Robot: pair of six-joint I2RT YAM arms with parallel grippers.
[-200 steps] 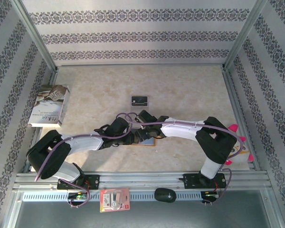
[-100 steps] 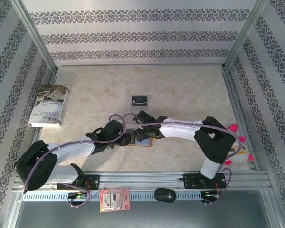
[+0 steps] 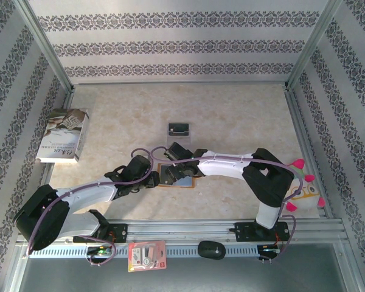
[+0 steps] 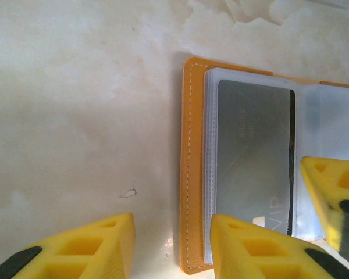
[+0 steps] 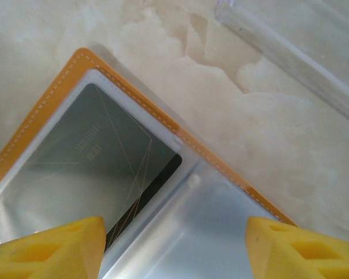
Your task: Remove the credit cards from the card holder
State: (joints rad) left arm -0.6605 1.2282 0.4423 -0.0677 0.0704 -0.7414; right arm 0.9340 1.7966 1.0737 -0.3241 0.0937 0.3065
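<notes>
Our left gripper [image 4: 171, 226] stands with its jaws apart, and only the orange edge of the card holder [image 4: 189, 174] lies between them. One yellow finger comes down over the bare table [image 4: 75, 116] just beside that edge, the other over the near pocket. We read this as a straddle meant to steady the holder, not a grip.

The holder lies open and flat near the middle of the table, between the two wrists, with its clear sleeves facing up. In the sleeve next to the stitched edge sits a grey credit card [image 4: 253, 151] marked "VIP", with a dark stripe along one long side. It is fully inside its pocket, so it is not yet out.

Our right gripper [image 5: 174, 244] is spread wide and empty, poised over the inner sleeves from the other side. One of its fingers [image 4: 334, 192] shows beyond the card in the left wrist view. We judge the pairing deliberate: one arm to keep the leather down, the other to work the card out of its slippery sleeve. Whether any finger actually touches the plastic we cannot tell.

Farther out, a black card [image 3: 179, 128] rests well apart from the holder on a clear stand [image 5: 291, 55], probably where removed cards go. A book [image 3: 64, 135] lies toward the table's left side, out of the way.
</notes>
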